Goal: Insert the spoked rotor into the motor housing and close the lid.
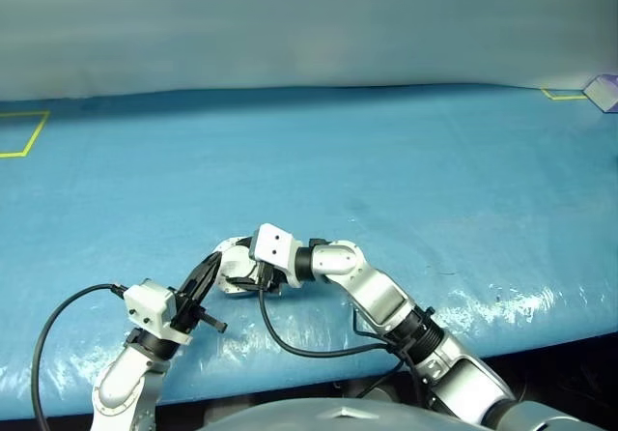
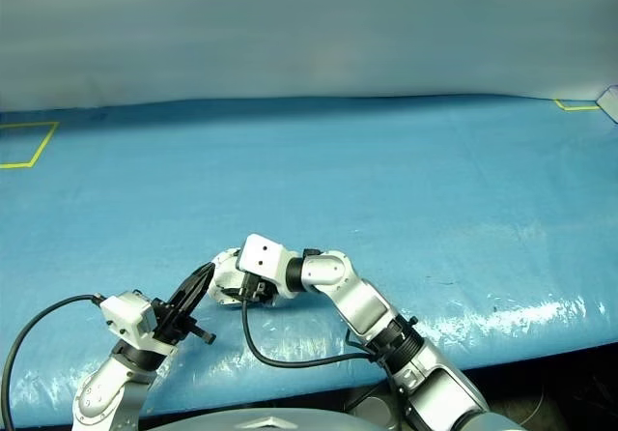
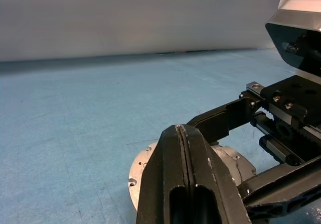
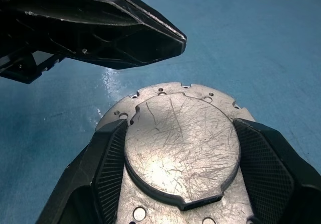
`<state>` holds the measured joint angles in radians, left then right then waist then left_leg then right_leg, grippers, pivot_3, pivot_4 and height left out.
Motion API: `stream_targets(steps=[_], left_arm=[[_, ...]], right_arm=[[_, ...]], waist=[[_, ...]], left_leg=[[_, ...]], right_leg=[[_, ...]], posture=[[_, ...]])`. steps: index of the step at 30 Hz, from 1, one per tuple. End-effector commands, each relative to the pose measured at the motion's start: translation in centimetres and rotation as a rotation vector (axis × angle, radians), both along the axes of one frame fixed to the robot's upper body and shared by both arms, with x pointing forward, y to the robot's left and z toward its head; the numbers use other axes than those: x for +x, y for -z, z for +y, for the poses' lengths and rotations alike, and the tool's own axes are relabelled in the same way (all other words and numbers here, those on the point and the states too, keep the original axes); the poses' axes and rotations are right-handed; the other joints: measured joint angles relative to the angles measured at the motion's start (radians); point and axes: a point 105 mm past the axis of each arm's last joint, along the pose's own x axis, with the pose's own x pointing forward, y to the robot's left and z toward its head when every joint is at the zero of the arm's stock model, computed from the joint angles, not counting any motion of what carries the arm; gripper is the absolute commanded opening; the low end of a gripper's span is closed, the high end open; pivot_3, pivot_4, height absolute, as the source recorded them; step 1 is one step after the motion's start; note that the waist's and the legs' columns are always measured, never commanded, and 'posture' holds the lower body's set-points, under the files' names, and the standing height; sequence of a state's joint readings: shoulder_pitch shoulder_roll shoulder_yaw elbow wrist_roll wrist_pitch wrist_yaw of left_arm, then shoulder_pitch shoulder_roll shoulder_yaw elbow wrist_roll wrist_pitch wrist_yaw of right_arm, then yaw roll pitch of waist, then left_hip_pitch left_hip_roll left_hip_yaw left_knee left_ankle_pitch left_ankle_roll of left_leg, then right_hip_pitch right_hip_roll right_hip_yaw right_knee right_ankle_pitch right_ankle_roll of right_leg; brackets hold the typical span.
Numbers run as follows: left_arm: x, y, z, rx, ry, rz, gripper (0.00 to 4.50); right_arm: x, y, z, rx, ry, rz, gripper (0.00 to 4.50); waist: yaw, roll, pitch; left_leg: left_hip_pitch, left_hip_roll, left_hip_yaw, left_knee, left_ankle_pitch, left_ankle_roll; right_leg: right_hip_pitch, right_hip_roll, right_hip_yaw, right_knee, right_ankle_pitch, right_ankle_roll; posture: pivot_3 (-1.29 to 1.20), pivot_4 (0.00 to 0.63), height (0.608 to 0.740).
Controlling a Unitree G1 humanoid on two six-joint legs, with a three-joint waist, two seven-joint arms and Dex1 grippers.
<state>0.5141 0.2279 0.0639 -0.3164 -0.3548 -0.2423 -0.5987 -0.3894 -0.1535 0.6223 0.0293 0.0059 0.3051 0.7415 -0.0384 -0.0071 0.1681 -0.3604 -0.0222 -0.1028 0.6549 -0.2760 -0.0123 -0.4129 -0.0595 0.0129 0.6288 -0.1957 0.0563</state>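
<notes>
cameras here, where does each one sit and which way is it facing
Left eye view: on the head, looking forward and down over the blue table; both arms show.
Right eye view: same head, same scene, slightly offset.
Left wrist view: on the left wrist, looking along the shut left gripper at the motor housing and right gripper.
Right wrist view: on the right wrist, looking down on the housing's plain grey face clamped between its fingers.
Shared: both wrist views show the housing and the other gripper.

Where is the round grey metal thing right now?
The motor housing, plain grey face showing, sits between the right pincer's two fingers, low over the blue table near its front edge, with the shut left pincer right beside it.
</notes>
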Motion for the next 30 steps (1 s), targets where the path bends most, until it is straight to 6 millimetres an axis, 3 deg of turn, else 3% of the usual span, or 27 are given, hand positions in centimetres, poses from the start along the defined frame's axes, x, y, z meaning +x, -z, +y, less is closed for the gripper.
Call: stream_targets(steps=[1,5,11,20,30], left_arm=[[0.1,-0.1,-0.1,0.006,0.011,-0.004,0.0],[0.7,0.1,0.8,0.029,-0.047,0.054,0.0],[2.1,-1.9,3.2,-0.066,-0.159,0.1,0.0],[2.3,-4.1,2.5,-0.307,0.033,0.301,0.0],[2.4,-1.9,1.9,-0.299,0.079,0.527,0.0]], right_arm=[[-0.4,2.1,-0.7,-0.086,0.01,0.066,3.01],[-0.9,2.1,-0.5,-0.091,-0.012,0.08,3.01],[-0.8,1.9,-0.5,-0.089,-0.005,0.082,3.01],[-0.7,1.9,-0.5,-0.089,0.005,0.082,3.01],[-0.4,1.8,-0.6,-0.082,0.025,0.082,3.01]], waist=[[0.0,0.0,0.0],[0.001,0.001,-0.001],[0.001,0.0,-0.001],[0.0,0.0,-0.001],[0.001,0.0,-0.001]], left_leg=[[0.0,0.0,0.0,0.0,0.0,0.0],[0.0,0.0,0.0,0.0,0.0,0.0],[0.0,0.0,-0.001,-0.001,0.0,0.0],[0.0,-0.001,-0.001,-0.001,0.0,0.0],[0.0,-0.001,-0.001,-0.001,0.0,-0.001]], right_leg=[[0.0,0.0,0.0,0.0,0.0,0.0],[0.0,0.0,0.0,0.0,0.0,0.0],[0.0,0.0,0.0,0.0,0.0,0.0],[0.0,0.0,0.0,0.0,0.0,0.0],[0.0,0.0,0.0,0.0,0.0,0.0]], posture=[[0.0,0.15,0.74],[0.0,0.15,0.74],[0.0,0.15,0.74],[0.0,0.15,0.74],[0.0,0.15,0.74]])
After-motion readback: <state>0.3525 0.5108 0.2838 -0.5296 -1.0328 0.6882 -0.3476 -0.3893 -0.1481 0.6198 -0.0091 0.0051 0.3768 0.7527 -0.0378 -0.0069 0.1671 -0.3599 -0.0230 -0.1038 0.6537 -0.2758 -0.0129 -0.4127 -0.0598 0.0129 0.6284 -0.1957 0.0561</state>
